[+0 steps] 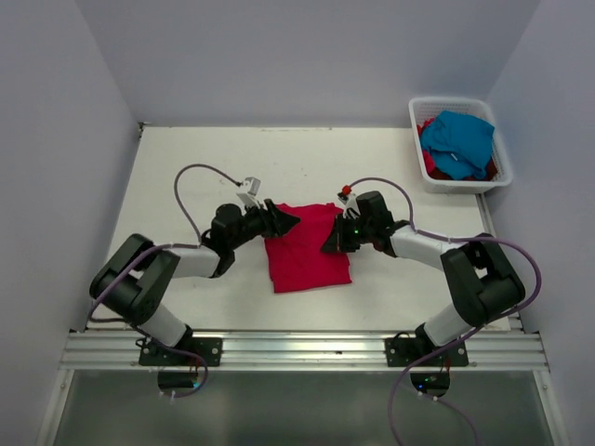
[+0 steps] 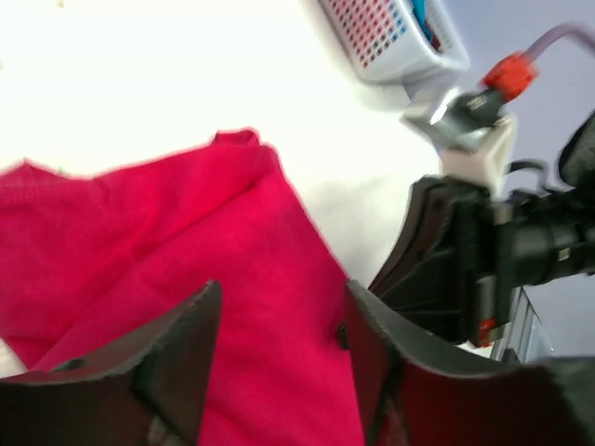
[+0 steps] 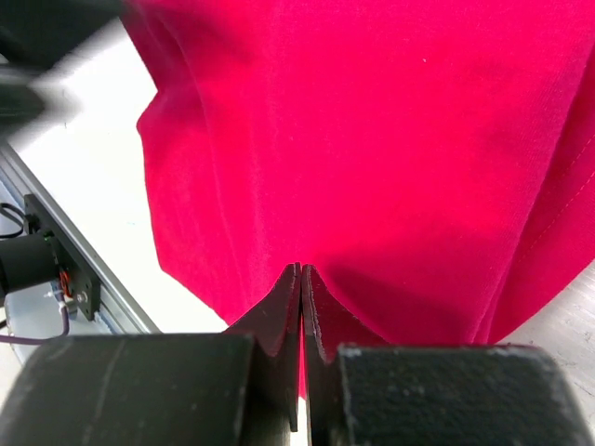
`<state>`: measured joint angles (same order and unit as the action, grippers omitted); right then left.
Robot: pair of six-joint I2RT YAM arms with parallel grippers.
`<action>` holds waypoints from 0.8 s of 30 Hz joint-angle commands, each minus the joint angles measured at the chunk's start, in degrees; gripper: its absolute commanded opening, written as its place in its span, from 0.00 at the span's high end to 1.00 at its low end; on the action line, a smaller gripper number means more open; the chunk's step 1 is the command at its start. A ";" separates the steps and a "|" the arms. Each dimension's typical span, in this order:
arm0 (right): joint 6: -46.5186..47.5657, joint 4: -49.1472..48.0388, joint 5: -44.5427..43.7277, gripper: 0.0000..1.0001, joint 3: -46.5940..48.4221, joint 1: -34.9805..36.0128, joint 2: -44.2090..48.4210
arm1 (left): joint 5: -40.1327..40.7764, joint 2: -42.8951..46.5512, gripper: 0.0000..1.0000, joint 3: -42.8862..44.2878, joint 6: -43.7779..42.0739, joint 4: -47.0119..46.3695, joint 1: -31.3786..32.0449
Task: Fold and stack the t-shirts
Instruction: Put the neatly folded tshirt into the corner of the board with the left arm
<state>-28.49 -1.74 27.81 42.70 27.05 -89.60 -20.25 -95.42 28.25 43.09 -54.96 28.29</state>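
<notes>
Now L hand stands parted over the red t-shirt, R hand closed tight at its edge.

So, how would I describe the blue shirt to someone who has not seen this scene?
On the white table, go to the far right corner, where a basket stands. The blue shirt lies crumpled on top in it. All other cloth, beneath it and the red shirt mid-table, is red.
</notes>
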 commanded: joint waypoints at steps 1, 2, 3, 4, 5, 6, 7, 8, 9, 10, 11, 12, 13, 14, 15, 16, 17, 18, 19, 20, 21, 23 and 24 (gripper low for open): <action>0.80 -0.72 -0.83 1.00 0.63 0.02 -0.22 | 9.51 9.71 0.38 3.74 -6.52 18.19 1.94; 0.80 -0.81 -1.27 1.00 1.15 0.02 -0.48 | 10.83 10.77 0.36 3.92 -6.62 23.88 2.03; 0.80 -0.81 -1.27 1.00 1.51 0.02 -0.83 | 13.28 11.56 0.34 4.09 -6.27 27.07 2.03; 0.80 -0.72 -1.36 1.00 2.03 0.02 -1.36 | 14.26 12.53 0.33 4.35 -6.18 29.88 2.03; 0.80 -0.38 -2.23 1.00 3.08 -0.06 -2.15 | 16.01 12.97 0.32 4.18 -5.65 34.17 2.12; 0.80 -0.37 -2.85 1.00 3.70 0.02 -2.50 | 16.64 12.98 0.32 4.09 -5.30 36.13 2.12; 1.07 0.67 -3.29 1.00 4.40 -0.06 -2.85 | 17.17 12.98 0.31 3.92 -4.95 37.80 2.12; 1.33 1.03 -3.47 1.00 5.37 -0.07 -3.12 | 17.61 12.89 0.31 2.79 -4.69 38.69 2.20; 1.42 1.21 -3.73 1.00 5.64 0.02 -3.30 | 18.31 12.63 0.30 2.17 -4.07 40.00 2.38; 1.51 1.47 -3.90 1.00 5.82 -0.06 -3.38 | 18.58 12.36 0.30 1.64 -3.81 40.45 2.47; 1.77 1.56 -4.08 1.00 6.34 0.02 -3.30 | 18.75 12.01 0.29 0.33 -3.63 40.81 2.55; 1.86 1.56 -4.34 1.00 6.52 0.02 -3.12 | 18.93 11.49 0.29 -0.29 -3.11 40.72 2.64; 1.95 1.56 -4.43 1.00 6.52 0.02 -3.04 | 18.76 11.22 0.29 -0.91 -2.75 40.46 2.64; 2.21 1.56 -4.61 1.00 6.70 0.02 -2.86 | 18.50 11.22 0.29 -2.13 -2.49 40.02 2.73; 2.30 1.56 -4.52 1.00 6.70 -0.06 -2.95 | 18.49 11.65 0.28 -2.67 -1.96 39.15 2.91; 2.30 2.95 -4.61 1.00 6.70 -0.07 -2.95 | 18.58 11.83 0.28 -2.93 -1.87 39.05 3.08; 2.30 3.05 -4.70 1.00 6.70 -0.07 -2.95 | 18.93 12.01 0.28 -3.02 -1.78 40.01 3.34; 2.30 2.97 -4.70 1.00 6.61 0.02 -3.03 | 19.54 12.44 0.28 -2.85 -1.70 40.54 3.52; 2.39 2.88 -4.70 1.00 6.52 0.02 -3.21 | 19.63 12.53 0.28 -2.76 -1.69 41.07 3.78; 2.30 2.88 -4.70 1.00 6.43 -0.06 -3.30 | 19.64 12.45 0.27 -2.85 -1.69 41.42 3.87; 2.30 2.79 -4.70 1.00 6.26 0.02 -3.30 | 19.90 12.27 0.27 -3.11 -1.69 41.16 3.96; 2.04 2.35 -4.70 1.00 6.08 0.02 -3.74 | 19.99 11.22 0.27 -3.64 -1.43 39.59 4.14; 1.95 2.18 -4.70 1.00 6.08 -0.06 -3.82 | 19.55 9.39 0.27 -3.55 -1.08 38.80 4.14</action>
<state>-27.27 0.51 24.47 47.64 27.05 -93.06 -1.65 -83.02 26.76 41.15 -19.40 31.92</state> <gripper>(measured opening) 0.008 0.731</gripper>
